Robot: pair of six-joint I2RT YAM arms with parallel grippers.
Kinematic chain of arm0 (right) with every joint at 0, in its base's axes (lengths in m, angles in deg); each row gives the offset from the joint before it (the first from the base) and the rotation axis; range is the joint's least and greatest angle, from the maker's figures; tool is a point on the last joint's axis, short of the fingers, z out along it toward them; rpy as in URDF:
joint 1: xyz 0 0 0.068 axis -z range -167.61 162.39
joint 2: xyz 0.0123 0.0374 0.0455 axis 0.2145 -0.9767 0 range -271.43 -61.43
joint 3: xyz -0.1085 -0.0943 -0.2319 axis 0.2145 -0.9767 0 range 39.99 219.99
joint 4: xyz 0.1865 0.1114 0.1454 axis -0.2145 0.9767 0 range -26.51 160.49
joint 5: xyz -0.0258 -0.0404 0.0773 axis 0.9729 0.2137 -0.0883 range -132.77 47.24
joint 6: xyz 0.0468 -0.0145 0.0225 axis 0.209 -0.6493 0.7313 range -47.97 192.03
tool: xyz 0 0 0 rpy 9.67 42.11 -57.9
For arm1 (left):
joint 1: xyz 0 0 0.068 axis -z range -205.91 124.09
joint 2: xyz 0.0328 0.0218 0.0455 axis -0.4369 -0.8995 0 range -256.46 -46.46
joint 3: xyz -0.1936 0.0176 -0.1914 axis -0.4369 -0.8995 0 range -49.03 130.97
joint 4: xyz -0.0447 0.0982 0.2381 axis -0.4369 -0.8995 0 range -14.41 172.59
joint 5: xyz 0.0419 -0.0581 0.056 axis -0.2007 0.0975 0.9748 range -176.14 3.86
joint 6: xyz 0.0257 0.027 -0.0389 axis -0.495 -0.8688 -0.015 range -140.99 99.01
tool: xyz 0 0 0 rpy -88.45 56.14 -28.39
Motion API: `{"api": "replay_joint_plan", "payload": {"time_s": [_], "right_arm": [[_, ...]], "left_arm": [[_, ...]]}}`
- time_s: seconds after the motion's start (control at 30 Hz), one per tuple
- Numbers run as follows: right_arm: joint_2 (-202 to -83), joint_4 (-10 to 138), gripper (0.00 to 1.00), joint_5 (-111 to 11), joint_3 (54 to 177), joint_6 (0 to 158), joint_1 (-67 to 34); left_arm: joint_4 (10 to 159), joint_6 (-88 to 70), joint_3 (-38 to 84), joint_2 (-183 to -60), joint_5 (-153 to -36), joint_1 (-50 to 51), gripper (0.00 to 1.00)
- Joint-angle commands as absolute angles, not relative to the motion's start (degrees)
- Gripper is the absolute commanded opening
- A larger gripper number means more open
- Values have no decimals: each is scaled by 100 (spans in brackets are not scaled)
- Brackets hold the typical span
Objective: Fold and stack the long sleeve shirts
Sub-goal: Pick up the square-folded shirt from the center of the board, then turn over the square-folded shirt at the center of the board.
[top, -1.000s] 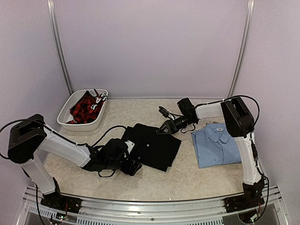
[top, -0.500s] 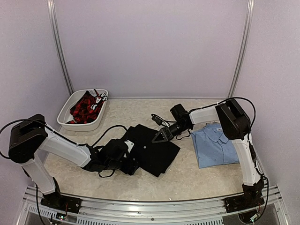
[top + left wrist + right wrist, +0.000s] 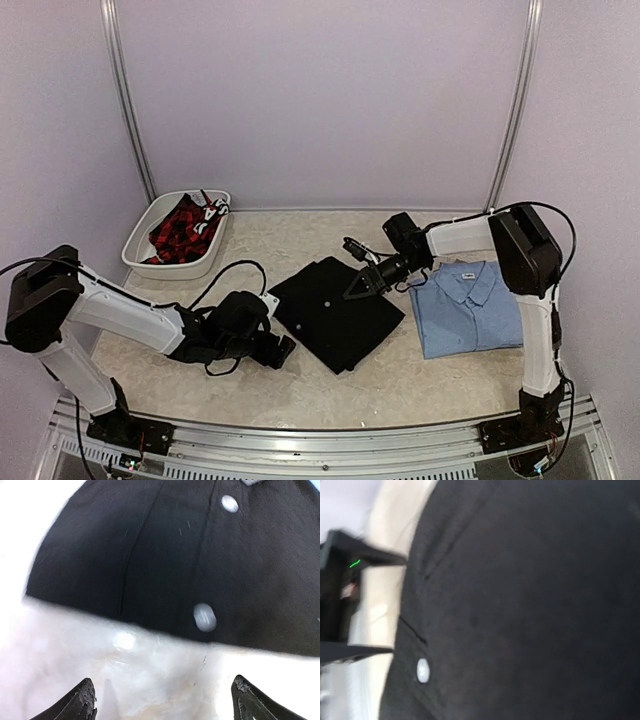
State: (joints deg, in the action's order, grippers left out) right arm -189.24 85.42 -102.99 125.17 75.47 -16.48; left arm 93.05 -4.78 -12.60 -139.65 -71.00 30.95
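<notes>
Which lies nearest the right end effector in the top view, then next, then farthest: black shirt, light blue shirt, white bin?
1. black shirt, under the right end effector, table centre.
2. light blue shirt, on the right side.
3. white bin, far back left.

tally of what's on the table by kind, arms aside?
Shirts: 2 (black shirt, blue shirt)
Bin: 1 (white bin)
Cloth: 1 (red-and-black cloth, in the bin)
Total: 4
</notes>
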Motion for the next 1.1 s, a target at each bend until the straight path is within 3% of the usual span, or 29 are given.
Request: {"api": "replay_joint_plan", "payload": {"time_s": [0.0, 0.17, 0.3, 0.47, 0.57, 1.0, 1.07], "right_arm": [[-17357, 9457, 0, -7977, 12844, 7529, -1525], [-16636, 10659, 0, -4860, 13588, 7665, -1867], [-16760, 11370, 0, -2619, 14165, 7824, -2471], [-17755, 12404, 0, -54, 15018, 8188, -3517], [-18842, 13861, 0, 1235, 16063, 8875, -4114], [-20452, 13758, 0, 171, 17591, 8576, -5364], [-20546, 13702, 5, 15, 17690, 8597, -5464]], "left_arm": [[9039, -513, -1316, -13263, -6691, 2954, 89], [8636, -472, -1183, -12568, -6054, 2777, 90], [8328, -549, -1012, -12295, -5580, 2647, 91], [8277, -315, -956, -12190, -6090, 2130, 90], [8277, -141, -1025, -12110, -6327, 1858, 90], [7589, -9, -1176, -11540, -6233, 1204, 90], [7583, -49, -1168, -11528, -6228, 1137, 90]]}}
